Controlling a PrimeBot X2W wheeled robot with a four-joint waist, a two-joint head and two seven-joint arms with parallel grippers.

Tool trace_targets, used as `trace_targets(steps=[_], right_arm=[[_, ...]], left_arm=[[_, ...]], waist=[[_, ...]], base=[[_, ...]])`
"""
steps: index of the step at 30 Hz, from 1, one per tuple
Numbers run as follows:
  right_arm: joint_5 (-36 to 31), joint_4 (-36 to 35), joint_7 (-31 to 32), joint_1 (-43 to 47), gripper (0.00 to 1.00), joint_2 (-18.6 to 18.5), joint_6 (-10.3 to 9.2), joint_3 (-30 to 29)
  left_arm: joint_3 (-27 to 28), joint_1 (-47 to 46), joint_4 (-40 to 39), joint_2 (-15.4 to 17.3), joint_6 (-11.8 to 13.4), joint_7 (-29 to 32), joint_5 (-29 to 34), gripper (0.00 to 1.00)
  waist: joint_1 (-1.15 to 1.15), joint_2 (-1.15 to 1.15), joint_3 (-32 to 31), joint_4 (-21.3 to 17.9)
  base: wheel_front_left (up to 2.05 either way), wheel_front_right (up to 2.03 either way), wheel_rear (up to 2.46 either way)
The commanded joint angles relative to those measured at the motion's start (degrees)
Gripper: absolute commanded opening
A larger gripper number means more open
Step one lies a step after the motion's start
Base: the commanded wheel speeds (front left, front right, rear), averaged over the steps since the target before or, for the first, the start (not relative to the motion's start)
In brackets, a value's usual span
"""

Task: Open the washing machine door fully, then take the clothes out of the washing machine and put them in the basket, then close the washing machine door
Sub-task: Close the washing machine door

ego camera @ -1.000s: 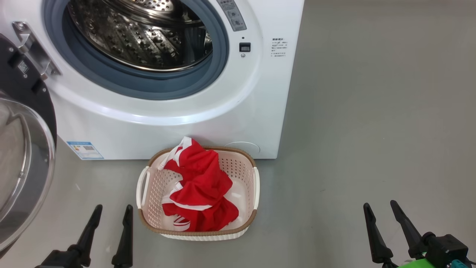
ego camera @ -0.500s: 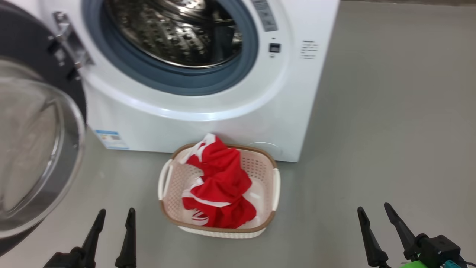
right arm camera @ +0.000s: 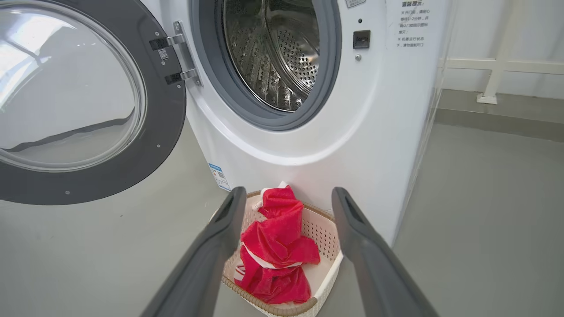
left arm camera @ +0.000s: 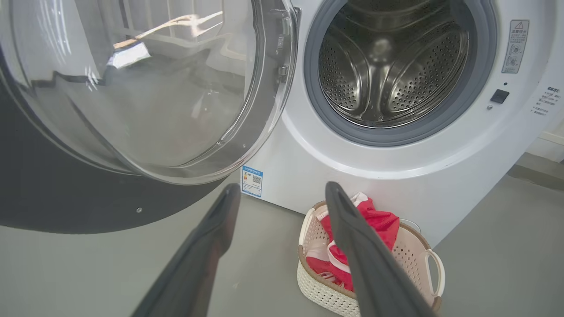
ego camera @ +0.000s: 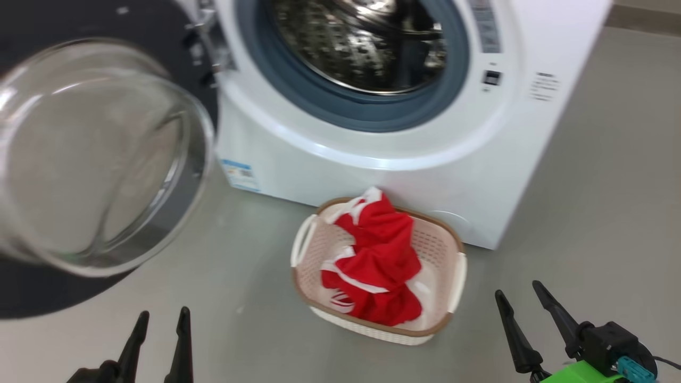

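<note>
1. The washing machine point(ego camera: 404, 175) stands at the far side of the scene on the grey floor point(ego camera: 585, 213). A small blue label point(ego camera: 239, 174) is fixed at the lower left of its front panel.

2. The washing machine door point(ego camera: 101, 154) stands open to the left of the opening, carried on a metal hinge point(right arm camera: 183, 57). Its inner face and bulging glass window are turned toward the robot.

3. The opening is uncovered. The grey rubber ring point(ego camera: 372, 114) and the perforated steel drum point(ego camera: 367, 42) are exposed, and the part of the drum in view shows bare steel.

4. The basket point(ego camera: 437, 250) sits on the floor just in front of the machine's base, below the right half of the opening. Whether its far rim touches the machine cannot be determined.

5. The clothes point(ego camera: 380, 266) lie inside the basket in a crumpled red pile with white trim. The pile rises above the far rim.

6. The left gripper point(ego camera: 164, 314) is at the near left, over bare floor, nearer than the open door and left of the basket. Its fingers are spread wide and hold nothing.

7. The right gripper point(ego camera: 517, 290) is at the near right, over bare floor, just right of the basket. Its fingers are likewise spread wide and hold nothing.

8. Neither gripper touches the door, the basket or the clothes.
</note>
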Motion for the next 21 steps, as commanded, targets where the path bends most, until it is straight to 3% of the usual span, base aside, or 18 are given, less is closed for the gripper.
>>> trace_targets(steps=[1, 7, 21], right_arm=[[0.3, -1.0, -0.4, -2.3, 1.00, -1.0, 0.26, 1.7], [0.9, 0.1, -0.4, -3.3, 1.00, -1.8, 0.26, 4.0], [3.6, 5.1, -0.4, -11.6, 1.00, -4.3, 0.26, 13.8]], left_arm=[[2.2, -0.4, -0.9, 0.4, 0.0, -0.3, -0.7, 1.00], [1.4, 0.6, 0.3, 0.4, 0.2, -0.3, -2.8, 1.00], [2.2, 4.3, -2.9, 0.4, 3.7, -0.3, -8.4, 1.00]], waist=[[0.00, 0.00, -0.7, 4.9], [0.00, 0.00, -1.4, 9.7], [0.00, 0.00, 0.1, 11.6]], base=[[0.00, 0.00, 0.00], [0.00, 0.00, 0.00], [0.00, 0.00, 0.00]])
